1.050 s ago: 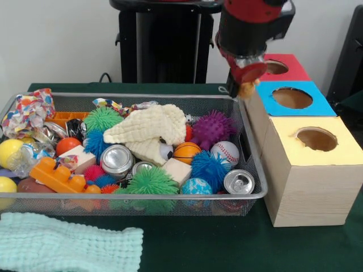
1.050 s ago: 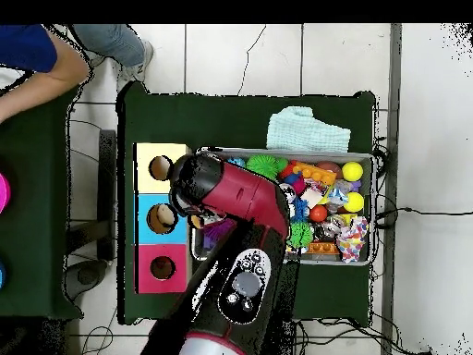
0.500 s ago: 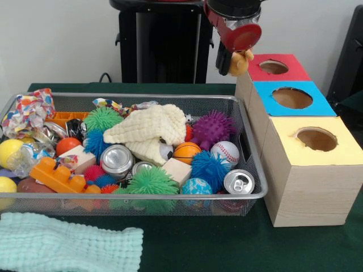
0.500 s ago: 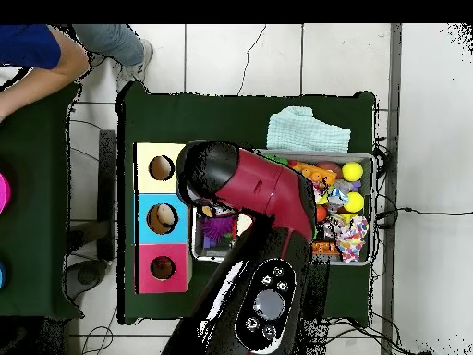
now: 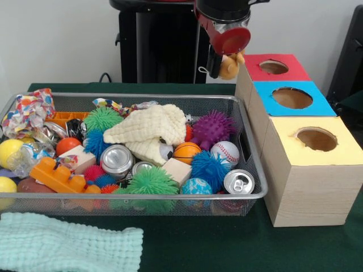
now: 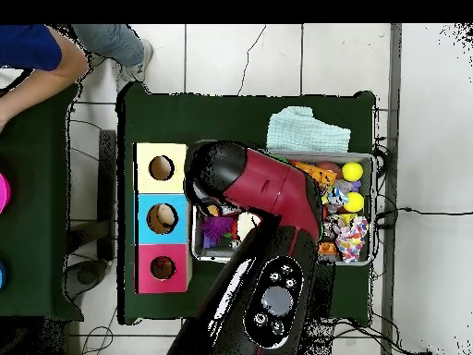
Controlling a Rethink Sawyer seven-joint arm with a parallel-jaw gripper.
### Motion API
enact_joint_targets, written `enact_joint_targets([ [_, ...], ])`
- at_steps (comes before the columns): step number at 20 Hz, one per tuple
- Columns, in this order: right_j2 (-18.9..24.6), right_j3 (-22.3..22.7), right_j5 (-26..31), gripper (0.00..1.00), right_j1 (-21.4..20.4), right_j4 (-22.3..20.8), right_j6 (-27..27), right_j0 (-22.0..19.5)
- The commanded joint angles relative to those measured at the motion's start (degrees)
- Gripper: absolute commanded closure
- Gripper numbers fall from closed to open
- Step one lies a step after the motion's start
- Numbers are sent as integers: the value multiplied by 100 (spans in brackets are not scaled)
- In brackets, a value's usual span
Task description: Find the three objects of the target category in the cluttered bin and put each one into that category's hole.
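Note:
My gripper (image 5: 226, 63) hangs high over the far right corner of the wire bin (image 5: 142, 196), left of the red box. It is shut on a small tan-yellow toy (image 5: 230, 68) that shows below the red wrist disc. The three boxes stand in a row on the right, each with a round hole: red hole (image 5: 274, 67), blue hole (image 5: 292, 97), yellow hole (image 5: 316, 139). In the overhead view the red arm (image 6: 268, 189) hides the gripper, and something tan lies inside the blue hole (image 6: 163, 218).
The bin holds a cream cloth (image 5: 148, 127), purple spiky ball (image 5: 212, 127), baseball (image 5: 225, 152), small basketball (image 5: 186, 152), cans (image 5: 117, 160), wooden block (image 5: 178, 170) and orange brick (image 5: 57, 175). A mint towel (image 5: 68, 243) lies in front. A person's arm (image 6: 37, 51) shows at the overhead view's top left.
The gripper rose from beside the blue box and moved left and up over the bin's far corner, carrying the tan-yellow toy with it.

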Motion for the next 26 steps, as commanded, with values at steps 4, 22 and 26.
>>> enact_joint_targets([
  [4, 717, 946, -800, 100, 184, 302, 861, 202],
  [22, 805, 1429, -1447, 100, 302, 597, 676, 308],
  [26, 775, 1031, -1530, 100, 574, 382, 433, 138],
])
